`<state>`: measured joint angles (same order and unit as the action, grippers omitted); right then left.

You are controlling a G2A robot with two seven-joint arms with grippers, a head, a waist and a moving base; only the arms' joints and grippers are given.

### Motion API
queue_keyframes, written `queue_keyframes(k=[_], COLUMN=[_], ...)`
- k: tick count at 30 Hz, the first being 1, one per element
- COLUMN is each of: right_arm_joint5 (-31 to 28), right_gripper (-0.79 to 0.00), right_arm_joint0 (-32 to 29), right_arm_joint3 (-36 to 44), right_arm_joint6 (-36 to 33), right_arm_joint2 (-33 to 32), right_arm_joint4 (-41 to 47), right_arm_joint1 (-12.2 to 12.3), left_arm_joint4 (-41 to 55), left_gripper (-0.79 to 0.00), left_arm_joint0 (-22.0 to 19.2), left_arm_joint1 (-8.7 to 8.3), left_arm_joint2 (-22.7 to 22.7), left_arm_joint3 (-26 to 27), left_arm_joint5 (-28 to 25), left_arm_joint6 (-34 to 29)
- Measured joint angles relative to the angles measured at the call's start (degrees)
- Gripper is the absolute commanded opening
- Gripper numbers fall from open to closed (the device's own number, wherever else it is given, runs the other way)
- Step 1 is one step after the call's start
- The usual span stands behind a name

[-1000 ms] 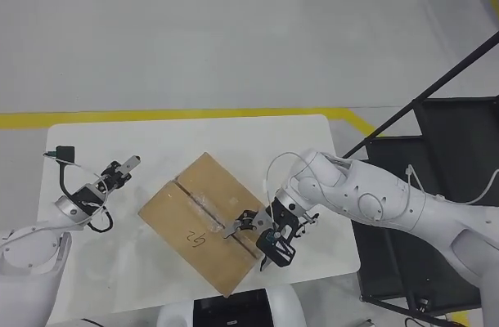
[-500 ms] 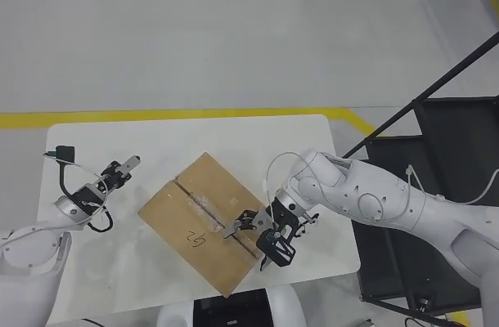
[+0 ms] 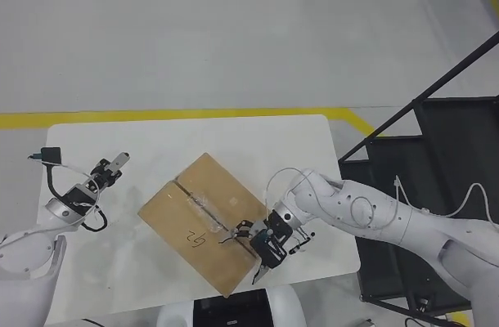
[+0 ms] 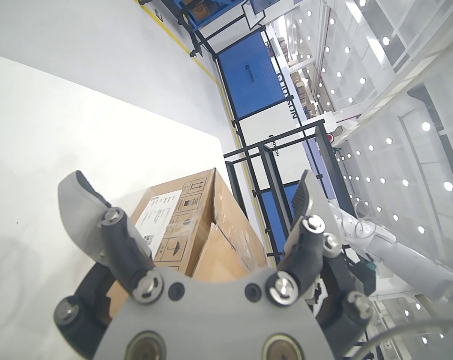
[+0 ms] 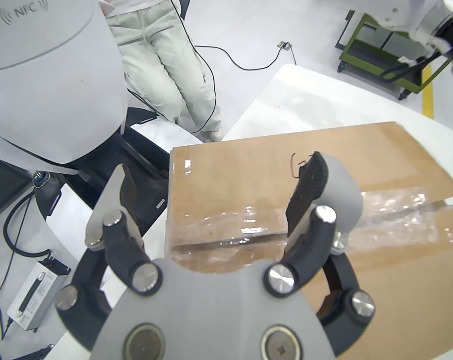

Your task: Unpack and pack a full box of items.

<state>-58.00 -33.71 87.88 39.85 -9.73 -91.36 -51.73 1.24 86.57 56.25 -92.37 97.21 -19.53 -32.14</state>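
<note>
Seen from above, a closed cardboard box (image 3: 207, 221) sits turned on the diagonal at the centre of a white table (image 3: 258, 139). Clear tape (image 5: 230, 222) runs along the seam between its top flaps, and a white shipping label (image 4: 162, 211) is stuck on one side.

The right gripper (image 3: 240, 257) is at the box's lower-right edge. Its jaws are spread wide and hold nothing. One finger is above the box top, the other beyond the box's edge, with the end of the taped seam between them. Whether either finger touches the cardboard cannot be told.

The left gripper (image 3: 117, 161) is at 9 o'clock from the box, well apart from it above bare table, jaws spread and empty, pointing toward the table's far edge.
</note>
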Motion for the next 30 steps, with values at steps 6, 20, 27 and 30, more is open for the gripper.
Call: queue_keyframes(k=[6, 20, 27, 30], right_arm_joint5=[0.0, 0.0, 0.0, 0.0], right_gripper=[0.0, 0.0, 0.0, 0.0], right_arm_joint0=[-0.66, 5.07, 5.04, 5.04], right_arm_joint3=[-3.22, -0.11, -0.11, -0.1], right_arm_joint6=[-10.16, -48.88, -47.51, -47.52], right_arm_joint2=[-0.01, -0.01, -0.01, -0.01], right_arm_joint4=[8.79, 51.46, 47.43, 47.48], right_arm_joint1=[-2.69, -7.01, -6.99, -6.99], left_arm_joint4=[0.0, 0.0, 0.0, 0.0], left_gripper=[0.0, 0.0, 0.0, 0.0], left_arm_joint0=[0.0, 0.0, 0.0, 0.0], left_arm_joint1=[0.0, 0.0, 0.0, 0.0], left_arm_joint2=[0.0, 0.0, 0.0, 0.0], left_arm_joint3=[0.0, 0.0, 0.0, 0.0], left_arm_joint5=[0.0, 0.0, 0.0, 0.0], left_arm_joint6=[0.0, 0.0, 0.0, 0.0])
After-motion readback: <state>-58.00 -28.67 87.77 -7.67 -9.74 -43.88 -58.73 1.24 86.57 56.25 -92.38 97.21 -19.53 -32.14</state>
